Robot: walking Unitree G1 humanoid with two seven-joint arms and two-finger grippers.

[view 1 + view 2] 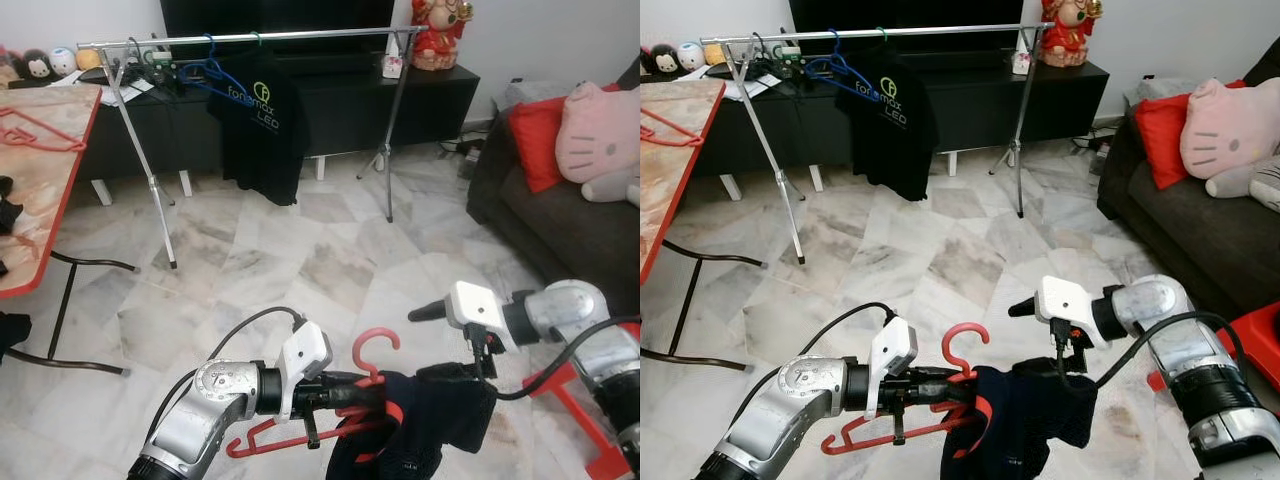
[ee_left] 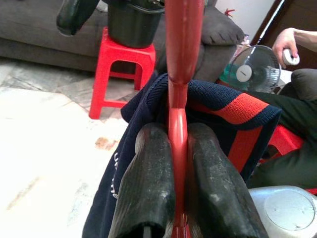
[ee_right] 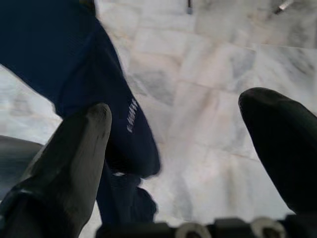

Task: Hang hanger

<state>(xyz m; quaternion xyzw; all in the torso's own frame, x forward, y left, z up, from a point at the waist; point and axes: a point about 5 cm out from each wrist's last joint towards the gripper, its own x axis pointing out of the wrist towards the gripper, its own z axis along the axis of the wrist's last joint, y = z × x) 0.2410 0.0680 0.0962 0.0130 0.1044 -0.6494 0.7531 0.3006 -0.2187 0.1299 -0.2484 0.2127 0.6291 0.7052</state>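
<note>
Grey sofa [image 1: 560, 215], red cushion [image 1: 537, 140]

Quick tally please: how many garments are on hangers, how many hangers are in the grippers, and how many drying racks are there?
Garments on hangers: 2, the black T-shirt and the navy garment
Hangers in grippers: 1, the red hanger in the left gripper
Drying racks: 1, the metal rack
Total: 4

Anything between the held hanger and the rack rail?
Nothing visible. Left gripper holds the red hanger with the navy shirt; bare floor runs to the rack. The rail is free right of the black tee.
</note>
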